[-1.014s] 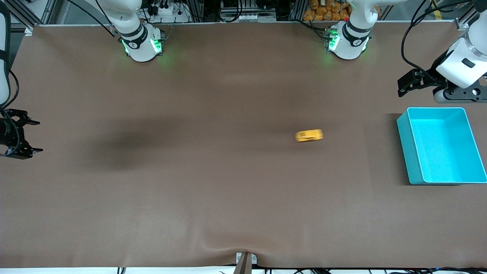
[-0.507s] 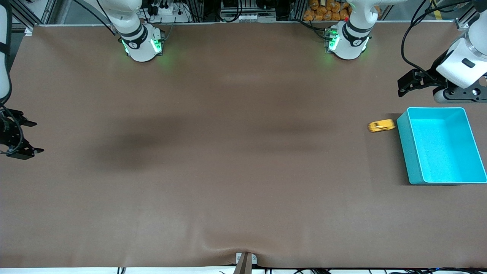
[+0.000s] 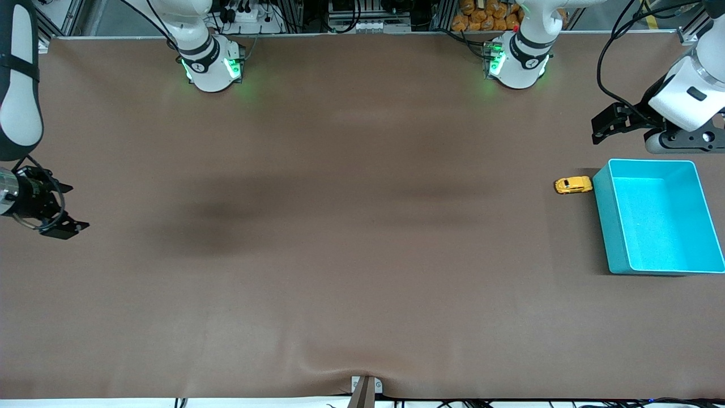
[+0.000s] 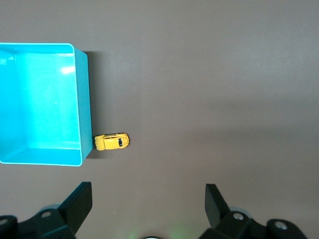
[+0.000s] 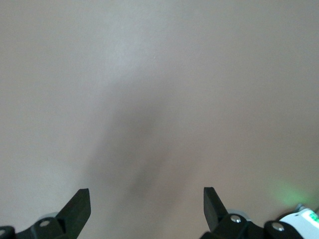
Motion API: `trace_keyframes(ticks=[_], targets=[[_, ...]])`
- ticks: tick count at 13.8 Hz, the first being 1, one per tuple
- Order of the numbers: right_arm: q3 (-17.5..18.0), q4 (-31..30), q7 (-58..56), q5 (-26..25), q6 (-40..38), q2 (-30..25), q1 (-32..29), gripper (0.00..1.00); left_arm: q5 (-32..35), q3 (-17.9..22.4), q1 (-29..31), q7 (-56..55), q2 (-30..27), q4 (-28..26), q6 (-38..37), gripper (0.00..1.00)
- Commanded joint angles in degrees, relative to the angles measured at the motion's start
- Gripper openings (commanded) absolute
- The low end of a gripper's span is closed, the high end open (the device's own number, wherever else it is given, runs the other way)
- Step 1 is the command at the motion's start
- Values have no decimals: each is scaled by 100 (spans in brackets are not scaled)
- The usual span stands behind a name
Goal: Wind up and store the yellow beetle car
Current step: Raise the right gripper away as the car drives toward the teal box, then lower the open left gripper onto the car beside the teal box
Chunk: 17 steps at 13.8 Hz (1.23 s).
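Note:
The yellow beetle car (image 3: 573, 185) stands on its wheels on the brown table, its nose against the outer wall of the turquoise bin (image 3: 601, 215). In the left wrist view the yellow beetle car (image 4: 112, 141) shows beside a corner of the bin (image 4: 83, 99), clear of my fingers. My left gripper (image 3: 596, 131) hangs open and empty over bare table by that corner of the bin; its own view shows the left gripper (image 4: 147, 194) with wide jaws. My right gripper (image 3: 71, 208) is open and empty over the table's edge at the right arm's end; its wrist view shows the right gripper (image 5: 145, 196) above bare table.
The bin has nothing in it. The brown table cover (image 3: 340, 255) has a slight wrinkle near the front edge. Both arm bases (image 3: 212, 68) stand along the table's farthest edge, with cables and clutter past them.
The car rolled from the middle of the table toward the left arm's end and stopped against the bin. My right gripper shifted a little inward over the table. The left arm stayed still.

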Motion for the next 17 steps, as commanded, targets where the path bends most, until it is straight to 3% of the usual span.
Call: trace_keyframes(ticks=[1,2,6,9,14,17], targets=[[-56,434,-1385,660,-656,-68,-144,100,-23,-10,84,-27,72,45,-11,100],[-65,558,-1765,863,-824,-68,-206,100,-23,-10,198,-62,133,36,-20,100],[-21,533,-3451,892,-904,-269,-189,100,-23,-10,619,-97,449,36,-47,100],[-4,498,-3939,883,-957,-533,-14,100,-23,-27,840,-342,564,-78,-151,100],[-12,-108,-4247,883,-808,-1368,382,100,-32,-80,875,-1317,494,-867,-153,100],[-3,-179,-4291,901,-835,-1527,435,100,-32,-80,893,-2089,205,-1745,557,100]])
